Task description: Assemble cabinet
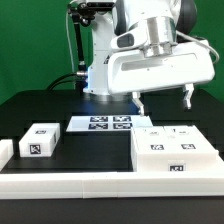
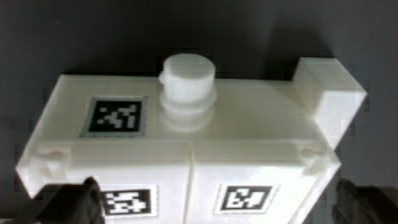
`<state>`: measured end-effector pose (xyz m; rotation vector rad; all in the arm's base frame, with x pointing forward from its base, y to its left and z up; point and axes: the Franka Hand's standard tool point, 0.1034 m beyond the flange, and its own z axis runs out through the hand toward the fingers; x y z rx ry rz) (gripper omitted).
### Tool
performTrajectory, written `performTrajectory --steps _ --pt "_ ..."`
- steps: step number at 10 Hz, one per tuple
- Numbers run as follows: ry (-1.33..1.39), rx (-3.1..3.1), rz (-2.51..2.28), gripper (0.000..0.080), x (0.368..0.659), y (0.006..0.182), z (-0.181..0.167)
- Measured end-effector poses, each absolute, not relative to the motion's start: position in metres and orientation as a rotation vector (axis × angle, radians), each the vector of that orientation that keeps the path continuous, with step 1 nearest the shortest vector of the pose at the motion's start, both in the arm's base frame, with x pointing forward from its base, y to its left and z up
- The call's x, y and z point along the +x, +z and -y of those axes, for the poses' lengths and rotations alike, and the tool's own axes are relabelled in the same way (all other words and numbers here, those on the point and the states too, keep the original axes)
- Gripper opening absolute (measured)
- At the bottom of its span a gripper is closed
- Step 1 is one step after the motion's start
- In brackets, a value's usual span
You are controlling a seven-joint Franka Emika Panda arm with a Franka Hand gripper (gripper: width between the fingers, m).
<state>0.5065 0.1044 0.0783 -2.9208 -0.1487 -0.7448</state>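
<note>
While the cabinet (image 1: pixel 175 152) lies flat on the black tabletop (image 1: pixel 40 108) at the exterior view's right, the fingers (image 1: pixel 188 96) hang above its rear part, spread wide, holding nothing and clear of its upper face. In the wrist view the cabinet (image 2: pixel 249 125) fills most of the picture. A short round peg (image 2: pixel 187 82) sticks out from its far side beside a square tag (image 2: pixel 116 113), and a raised corner block (image 2: pixel 326 75) sits at one far corner. Two tagged drawer blocks (image 2: pixel 249 197) lie side by side along the near edge. The dark fingers (image 2: pixel 63 205) show at either side of that edge, above the body rather than around it.

In the exterior view, the cabinet's front edge runs along the low white border rail (image 1: pixel 70 185), seemingly against it. The marker board (image 1: pixel 105 123) lies near its rear corner on the exterior view's left. Bare tabletop separates the cabinet from a small white tagged block (image 1: pixel 38 140) further left.
</note>
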Motion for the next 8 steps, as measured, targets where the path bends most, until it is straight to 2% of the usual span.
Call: performTrajectory --steps 2,3,6,8 --pt "-0.676 -2.951 0.156 0.0649 0.479 0.054 -0.095" --pt "-0.644 -2.965 0.139 0.0649 0.478 0.051 -0.085" --pt "-0.579 -2.978 0.152 0.0649 0.475 0.045 -0.088" --pt "-0.546 -2.992 0.099 0.0649 0.479 0.037 -0.105"
